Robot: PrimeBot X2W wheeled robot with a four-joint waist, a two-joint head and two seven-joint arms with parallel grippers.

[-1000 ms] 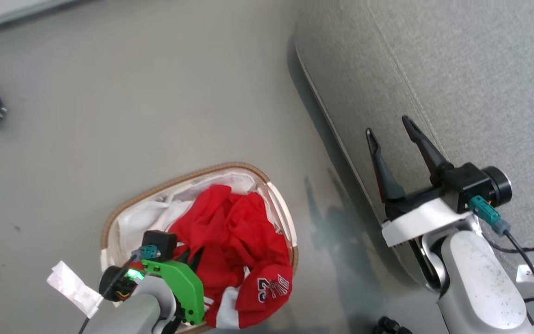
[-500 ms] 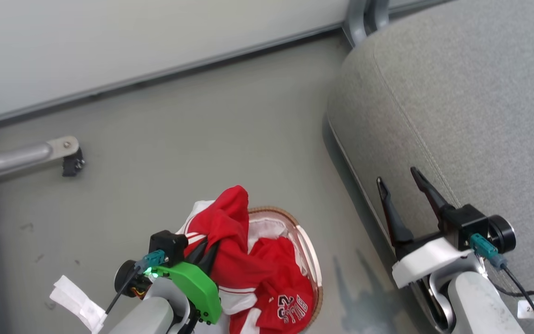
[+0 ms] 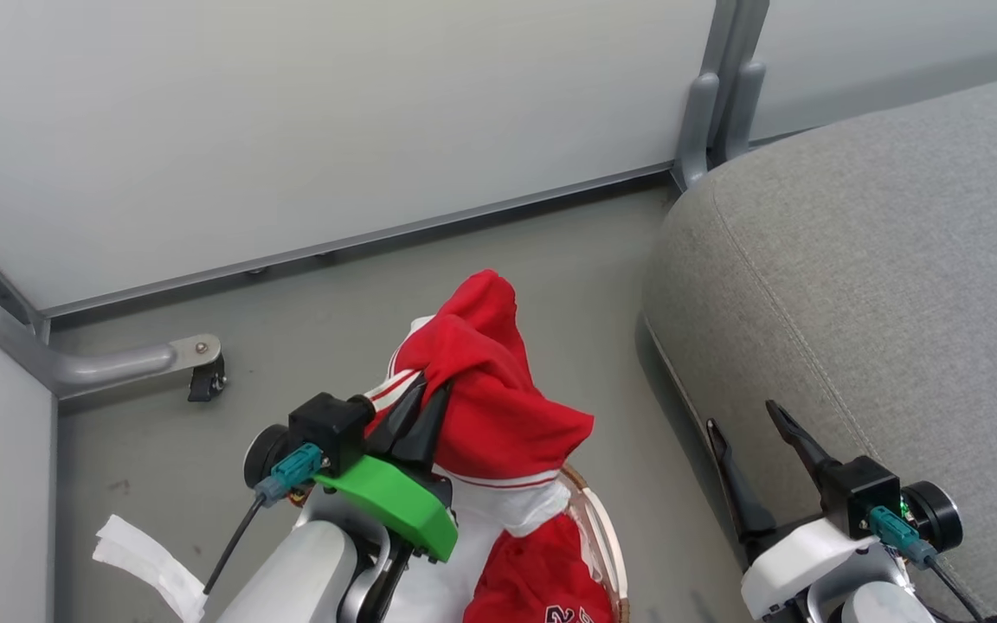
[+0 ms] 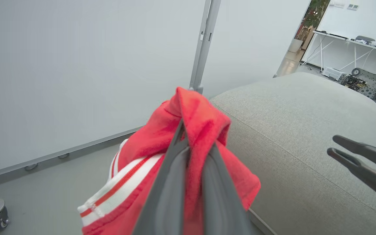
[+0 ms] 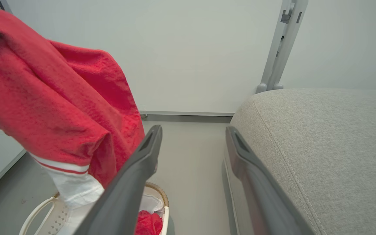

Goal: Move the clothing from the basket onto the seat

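Red garment (image 3: 485,389), white-striped hem: pinched near its top fold by the left gripper (image 3: 434,394), clamped tight on the cloth. Hanging above the basket (image 3: 607,536), left of the seat (image 3: 879,285) and not yet over it. White lower panel trailing toward the basket mouth.

Second red garment (image 3: 542,580), lettered: lying in the basket, left of the seat's front edge.

Risks, as judged:
- Thin, bunched pinch, liable to slip on a fast swing toward the seat.
- Trailing hem liable to snag the basket rim or drag the second piece along.
- Hanging fold liable to catch the seat's rounded corner if carried too low.

Right gripper (image 3: 741,415): spread wide, empty, just beside the seat's front edge. Possible obstruction in the carrying path.

Room: bare floor (image 3: 576,260) left of the seat. Wall panel (image 3: 291,130) and post (image 3: 706,112) close behind the seat's corner. Broad seat top for landing.
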